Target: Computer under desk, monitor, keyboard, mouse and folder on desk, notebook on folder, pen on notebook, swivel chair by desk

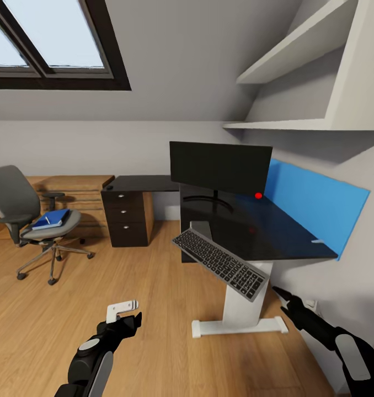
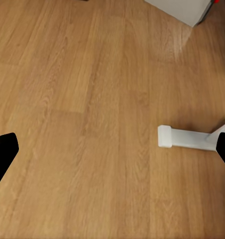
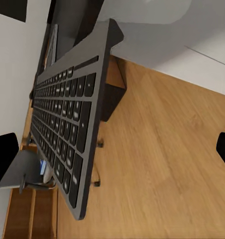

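Both pincers, left point(image 1: 126, 315) and right point(image 1: 279, 294), hang released and empty. Keyboard point(image 1: 220, 263) tilts off the tabletop point(image 1: 275, 234) edge; one nudge could drop it.

One monitor point(image 1: 220, 167), one keyboard point(image 1: 219, 263), more than one desk point(image 1: 275, 234), one chair point(image 1: 30, 220), one folder point(image 1: 51, 219), three drawers point(image 1: 124, 215), two wall shelves point(image 1: 297, 82), two grippers point(image 1: 127, 320).

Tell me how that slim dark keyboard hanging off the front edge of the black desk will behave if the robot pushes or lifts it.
The slim dark keyboard with black keys looks thin and flat, so probably stiff and fairly light. It sits tilted, overhanging the glossy black desk, so a push could well slide it off that smooth top. The open right pincer would likely need to grip its long edge.
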You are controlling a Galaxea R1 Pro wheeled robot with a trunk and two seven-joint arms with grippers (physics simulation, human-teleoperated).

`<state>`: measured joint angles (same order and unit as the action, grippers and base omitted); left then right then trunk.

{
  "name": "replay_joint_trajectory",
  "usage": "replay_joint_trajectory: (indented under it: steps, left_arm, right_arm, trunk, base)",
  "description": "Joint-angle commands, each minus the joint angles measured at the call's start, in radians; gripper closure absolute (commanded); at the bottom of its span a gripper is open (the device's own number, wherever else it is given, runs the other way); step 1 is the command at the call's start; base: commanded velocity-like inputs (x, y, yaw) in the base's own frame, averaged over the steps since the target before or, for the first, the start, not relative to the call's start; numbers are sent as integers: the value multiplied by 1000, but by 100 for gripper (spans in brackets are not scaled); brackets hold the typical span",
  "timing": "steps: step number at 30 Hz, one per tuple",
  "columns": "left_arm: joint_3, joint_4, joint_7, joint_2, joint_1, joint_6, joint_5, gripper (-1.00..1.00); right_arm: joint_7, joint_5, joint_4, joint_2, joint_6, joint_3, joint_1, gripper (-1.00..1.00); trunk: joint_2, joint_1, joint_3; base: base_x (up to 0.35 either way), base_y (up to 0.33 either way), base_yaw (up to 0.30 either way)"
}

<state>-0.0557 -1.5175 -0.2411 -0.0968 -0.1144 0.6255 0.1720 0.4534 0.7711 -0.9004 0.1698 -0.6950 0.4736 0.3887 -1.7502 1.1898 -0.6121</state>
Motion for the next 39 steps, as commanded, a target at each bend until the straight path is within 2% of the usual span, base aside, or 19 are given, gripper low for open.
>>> replay_joint_trajectory:
  steps: [1,8,20,39]
  left_arm:
    - [-1,-1,-9,0,-1,3,11,-100]
    - [-1,-1,-9,0,0,3,11,-100]
    - [1,0,-8,4,-1,2,11,-100]
    - [4,3,-6,5,0,1,11,-100]
  right_arm:
    - [2,2,0,-1,-8,2,1,-100]
    - [2,2,0,-1,-13,2,1,-100]
    - [2,2,1,-1,-29,2,1,-100]
    - [3,2,2,-1,-37,-1,1,-100]
  trunk:
    - [-8,4,-4]
    - [-57,31,-26]
    - [-57,31,-26]
    - [-57,31,-26]
  base:
    - [0,0,0]
    - [0,0,0]
    - [2,2,0]
    - [90,55,0]
